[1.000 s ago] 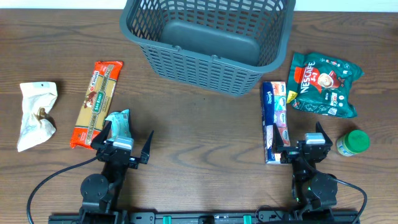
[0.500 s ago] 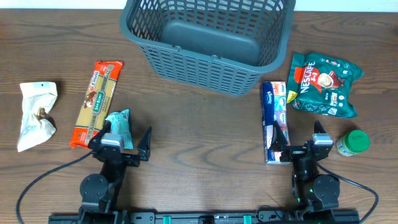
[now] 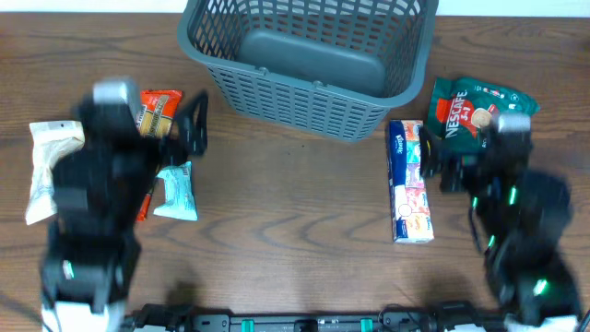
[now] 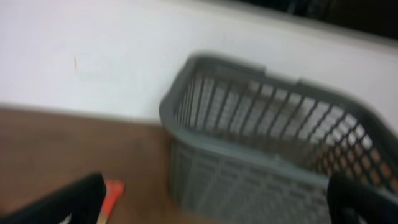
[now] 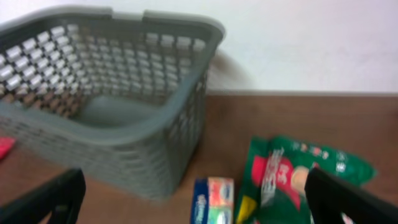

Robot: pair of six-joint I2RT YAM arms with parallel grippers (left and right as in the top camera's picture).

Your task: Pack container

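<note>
Grey slatted basket (image 3: 313, 55) sits at the far side of the table (image 3: 295, 203) in the overhead view, its back rim cut off, while the blurred left arm (image 3: 92, 184) hides most of a pasta packet (image 3: 161, 101) and the blurred right arm (image 3: 525, 203) covers part of a green coffee bag (image 3: 461, 101). In the smeared left wrist view, the left gripper (image 4: 214, 183) gapes wide and empty before the basket's corner. In the right wrist view, the right gripper (image 5: 194, 177) is likewise parted, holding nothing.

Setting: dark wooden table (image 3: 295, 203) set against a white wall (image 4: 93, 56).
Tabletop brown, grain visible, evenly lit. Wall plain and meets the table's far edge; one small reddish mark on it, dark band above at upper right.
</note>
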